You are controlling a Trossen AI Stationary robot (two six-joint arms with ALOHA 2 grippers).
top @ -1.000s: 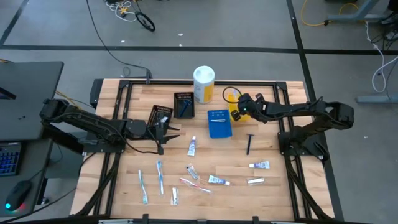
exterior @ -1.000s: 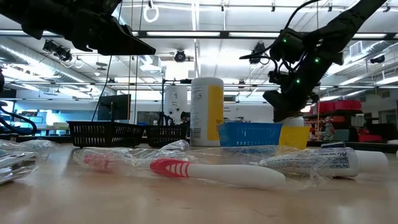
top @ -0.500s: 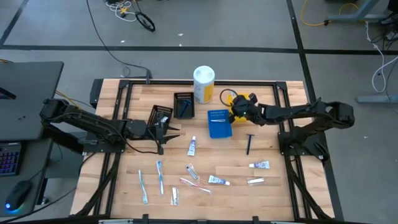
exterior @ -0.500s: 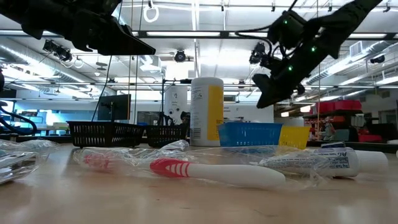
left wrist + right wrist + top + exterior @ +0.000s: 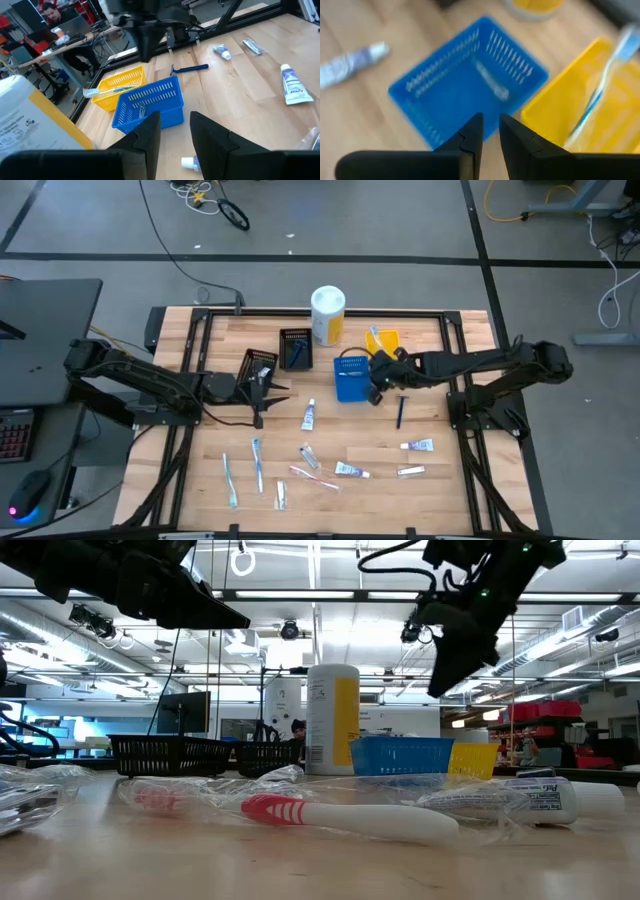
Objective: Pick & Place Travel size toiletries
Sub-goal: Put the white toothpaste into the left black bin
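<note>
Toiletries lie on the wooden table toward its near edge: a white tube (image 5: 309,415), light-blue toothbrushes (image 5: 258,463), a pink toothbrush (image 5: 315,478) (image 5: 340,815), more tubes (image 5: 417,445) and a dark blue razor (image 5: 401,410) (image 5: 190,69). A light-blue toothbrush (image 5: 600,90) (image 5: 107,90) lies slantwise in the yellow tray (image 5: 385,340). My right gripper (image 5: 377,392) (image 5: 491,125) hangs raised over the near right corner of the blue tray (image 5: 351,378), narrowly open and holding nothing. My left gripper (image 5: 272,388) (image 5: 175,125) waits above the table beside a black tray (image 5: 258,365), open and holding nothing.
The white-and-yellow canister (image 5: 327,315) stands at the far edge, behind the trays. A second black tray (image 5: 295,348) holds a blue razor. A small wrapped item (image 5: 492,82) lies in the blue tray. Bare wood shows between the trays and the near row of toiletries.
My right gripper has risen from low over the yellow tray and moved toward the near edge, to the blue tray's near right corner. The yellow tray, which it covered before, now shows with the light-blue toothbrush in it.
</note>
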